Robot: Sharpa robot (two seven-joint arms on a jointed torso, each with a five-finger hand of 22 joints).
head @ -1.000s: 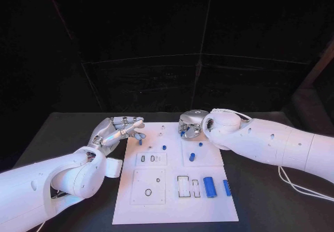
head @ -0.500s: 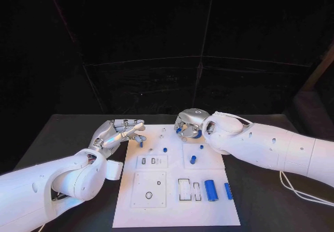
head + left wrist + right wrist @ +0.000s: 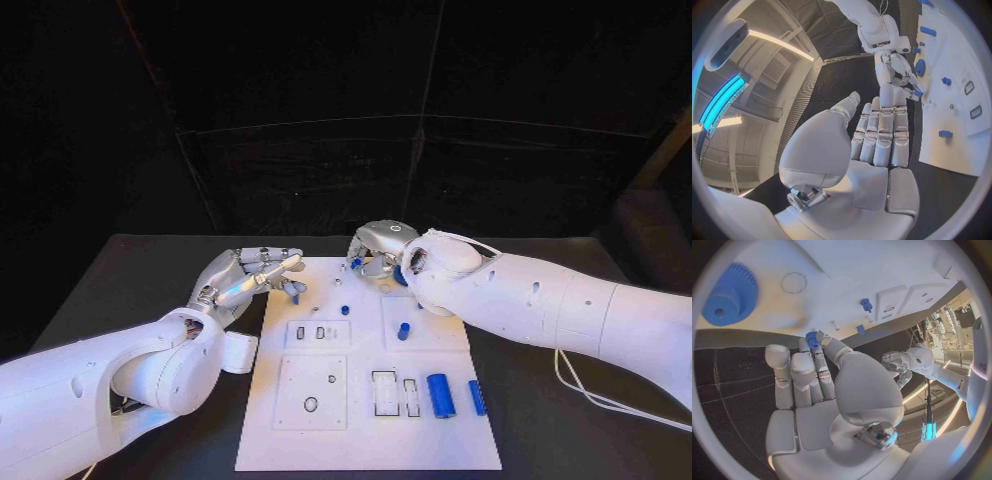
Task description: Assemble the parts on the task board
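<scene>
In the head view, the right hand [image 3: 379,250] is held at the far edge of the task board [image 3: 368,440], the left hand [image 3: 248,275] at its left edge, fingers together.

In the right wrist view, a small blue part [image 3: 811,338] is pinched at the fingertips. It could slip if the pinch is loosened, or be misaligned with its hole.

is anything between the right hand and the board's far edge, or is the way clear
Nothing visible blocks it. The right hand hovers over the board at its far edge, pinching a small blue part; the gear sits to one side.
</scene>
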